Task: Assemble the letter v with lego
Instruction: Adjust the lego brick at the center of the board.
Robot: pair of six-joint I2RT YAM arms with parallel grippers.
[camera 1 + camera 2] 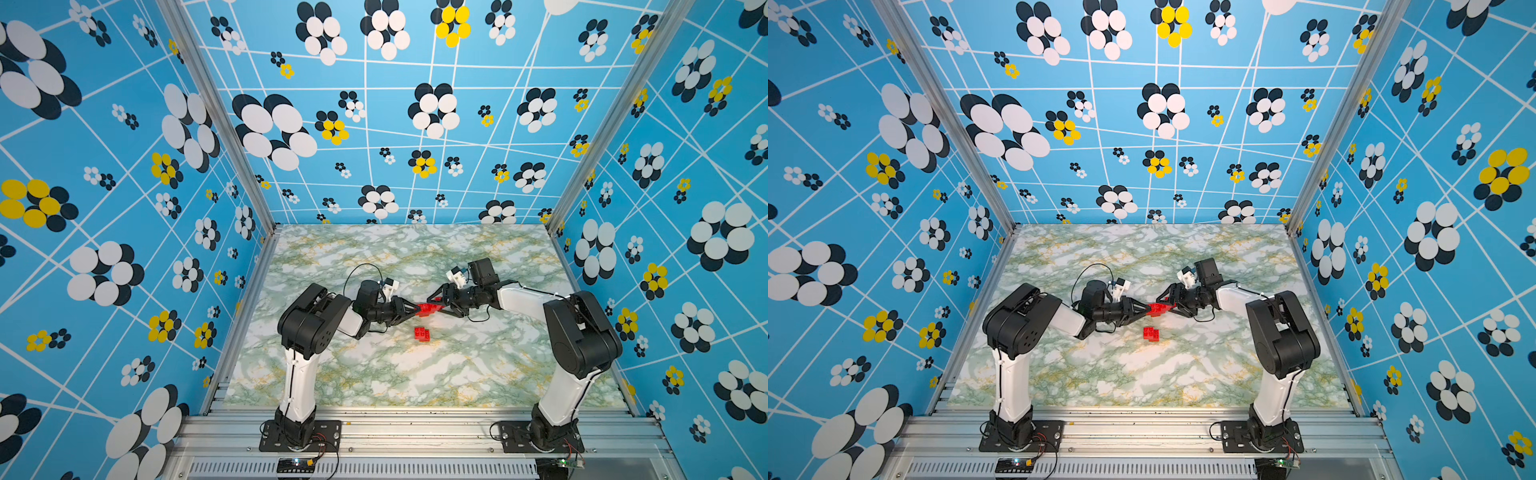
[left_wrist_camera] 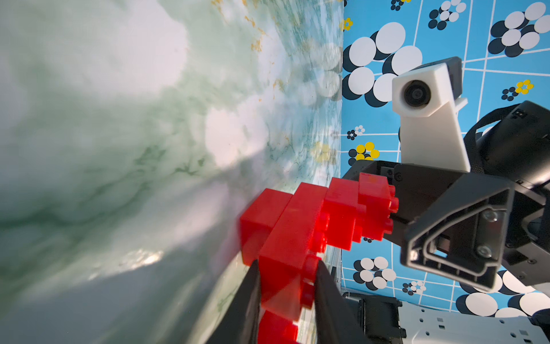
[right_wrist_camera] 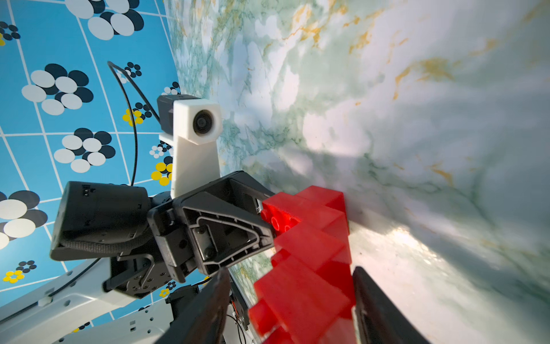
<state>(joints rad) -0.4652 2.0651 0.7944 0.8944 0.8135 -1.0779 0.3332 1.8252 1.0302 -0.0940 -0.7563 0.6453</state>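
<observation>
Stepped lego [image 2: 297,220] mid-air | left gripper [image 2: 287,265] clamped one end | right gripper [image 3: 290,272] part open around other | arms stretched inward

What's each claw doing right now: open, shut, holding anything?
Left claw: shut on the joined red bricks.
Right claw: jaws straddle the same bricks' other end; a gap shows on one side, so grip cannot be told.
</observation>
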